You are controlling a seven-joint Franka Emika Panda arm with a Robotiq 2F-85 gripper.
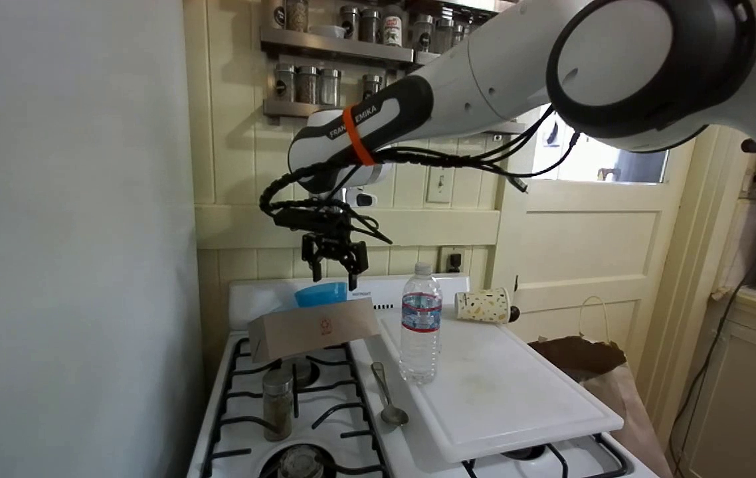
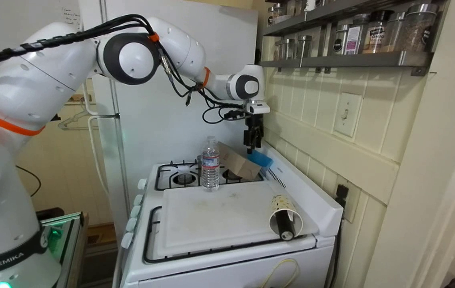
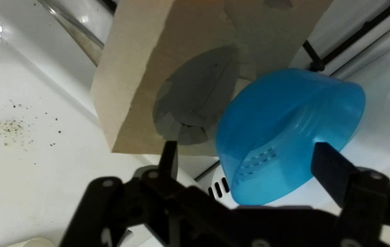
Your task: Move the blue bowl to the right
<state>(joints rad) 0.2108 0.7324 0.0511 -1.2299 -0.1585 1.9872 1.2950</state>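
Note:
The blue bowl [image 1: 321, 294] lies tilted at the back of the stove, between a cardboard box and the stove's back panel. It also shows in an exterior view [image 2: 260, 159] and in the wrist view [image 3: 277, 133]. My gripper [image 1: 335, 280] is open, with nothing between its fingers, and hangs just above the bowl, pointing down. In the wrist view the gripper [image 3: 246, 144] has one finger across the bowl's right part and the other left of the bowl, near the box edge. I see no clear contact. The box partly hides the bowl in an exterior view.
The cardboard box [image 1: 315, 328] leans over the burners. A water bottle [image 1: 420, 332] stands by the white board [image 1: 484, 378]. A spoon [image 1: 388, 405], a spice jar [image 1: 278, 405] and a lying patterned cup [image 1: 482, 306] are around. The stove's back panel [image 2: 299, 188] rises behind.

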